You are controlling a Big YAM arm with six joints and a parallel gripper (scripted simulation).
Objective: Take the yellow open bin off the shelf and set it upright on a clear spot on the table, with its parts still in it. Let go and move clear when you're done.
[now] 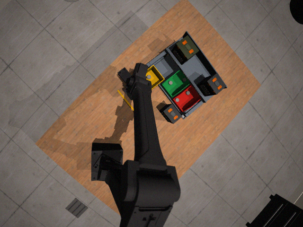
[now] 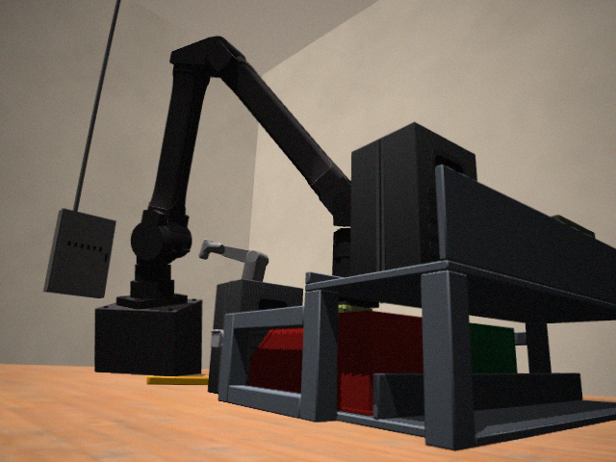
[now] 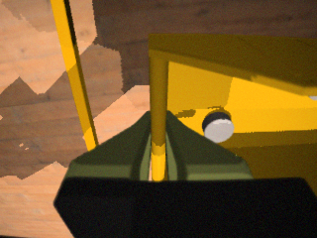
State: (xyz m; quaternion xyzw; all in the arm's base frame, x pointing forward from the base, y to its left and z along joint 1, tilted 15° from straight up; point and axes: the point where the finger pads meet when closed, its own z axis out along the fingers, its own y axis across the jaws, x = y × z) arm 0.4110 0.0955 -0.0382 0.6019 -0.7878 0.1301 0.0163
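The yellow bin (image 1: 157, 77) (image 3: 274, 96) is at the front left of the grey shelf (image 1: 162, 67) (image 2: 445, 358), partly out of the lower tier beside the green bin. It looks upright, with a round grey-topped part (image 1: 148, 76) (image 3: 218, 129) inside. Another part just shows at the right edge of the wrist view. My gripper (image 3: 158, 118) is shut on one thin wall of the bin. In the top view the arm hides the fingers and part of the bin. The exterior view hides the bin, so its height above the table (image 1: 85, 122) is unclear.
A green bin (image 1: 178, 86) (image 2: 492, 347) and a red bin (image 1: 183, 101) (image 2: 278, 365) stand on the lower tier. Dark boxes (image 1: 187, 47) (image 1: 216, 84) stand on the upper tier. Another box (image 1: 171, 113) stands before the shelf. A yellow strip (image 1: 125, 99) (image 2: 177, 380) (image 3: 74, 74) lies on the table.
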